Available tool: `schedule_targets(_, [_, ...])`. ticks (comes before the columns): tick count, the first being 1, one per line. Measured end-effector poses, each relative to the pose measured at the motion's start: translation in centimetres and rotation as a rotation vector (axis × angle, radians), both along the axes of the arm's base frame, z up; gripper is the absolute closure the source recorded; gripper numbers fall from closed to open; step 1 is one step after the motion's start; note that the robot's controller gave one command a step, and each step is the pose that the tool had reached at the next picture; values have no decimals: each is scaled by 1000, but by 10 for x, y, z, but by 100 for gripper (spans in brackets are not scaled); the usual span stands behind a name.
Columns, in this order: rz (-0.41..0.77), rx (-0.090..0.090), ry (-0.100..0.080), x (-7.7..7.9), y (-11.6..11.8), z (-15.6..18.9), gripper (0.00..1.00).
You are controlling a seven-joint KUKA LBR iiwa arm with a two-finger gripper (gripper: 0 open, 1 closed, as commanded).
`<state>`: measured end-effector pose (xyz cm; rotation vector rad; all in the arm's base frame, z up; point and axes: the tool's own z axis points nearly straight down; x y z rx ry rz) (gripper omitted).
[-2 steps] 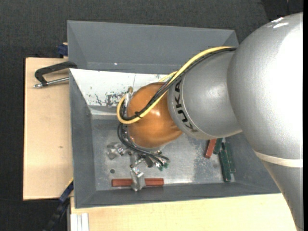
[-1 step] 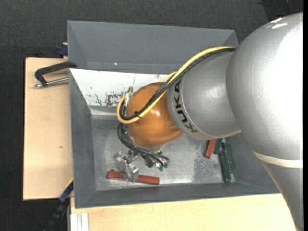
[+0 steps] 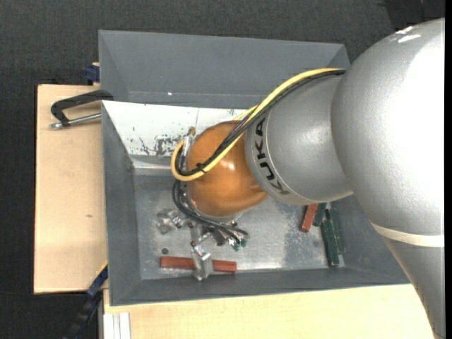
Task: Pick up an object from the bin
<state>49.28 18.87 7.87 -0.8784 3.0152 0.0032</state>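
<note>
In the grey bin, the gripper sits on a red bar by the near wall, probably grasping, its opening impossible to tell; next, a clean lift.

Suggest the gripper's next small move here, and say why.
Probably ease straight down a little onto the red bar lying along the bin's lower wall. The gripper sits over the bar's middle, crossing it, and the bar looks flat on the floor; the green stick lies far right.

Low over a flat red-brown bar by the near wall of the bin, the hand; a green bar well apart.
</note>
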Motion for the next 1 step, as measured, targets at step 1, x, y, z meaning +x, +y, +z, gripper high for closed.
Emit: schedule_targets(1, [0, 0, 1, 0, 0, 0, 100])
